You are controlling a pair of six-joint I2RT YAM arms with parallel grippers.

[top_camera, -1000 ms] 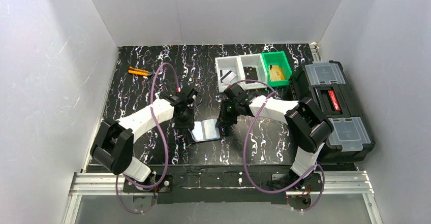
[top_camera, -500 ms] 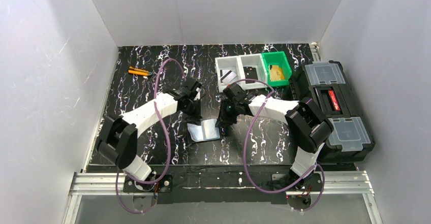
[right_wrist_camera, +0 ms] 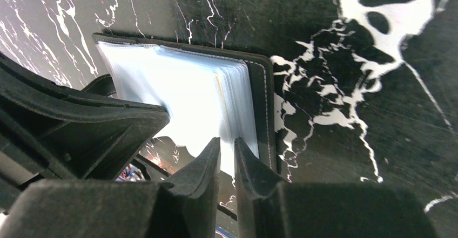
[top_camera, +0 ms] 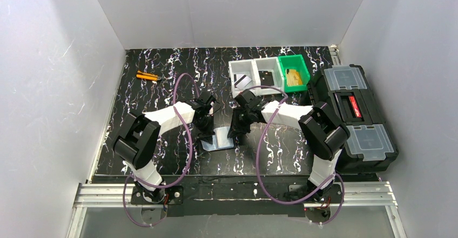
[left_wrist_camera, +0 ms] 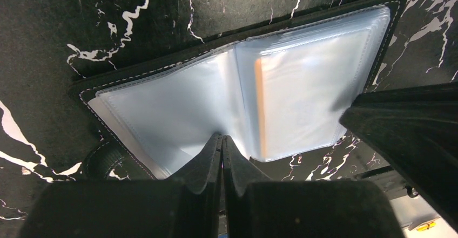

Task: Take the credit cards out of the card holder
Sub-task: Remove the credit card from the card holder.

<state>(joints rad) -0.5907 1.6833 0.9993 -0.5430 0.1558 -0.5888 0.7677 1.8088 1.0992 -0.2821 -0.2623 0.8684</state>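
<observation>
card holder (left_wrist_camera: 302, 81): open on desk (left_wrist_camera: 54, 11)
left gripper (left_wrist_camera: 221, 140): jaws closed at its fold
right gripper (right_wrist_camera: 227, 149): jaws narrow, over its sleeves

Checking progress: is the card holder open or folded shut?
Open: the card holder lies spread flat, its clear sleeves facing up.

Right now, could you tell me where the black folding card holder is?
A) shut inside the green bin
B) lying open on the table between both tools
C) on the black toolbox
B: the black folding card holder lies open, sleeves up, between the left tool and right tool.
</observation>
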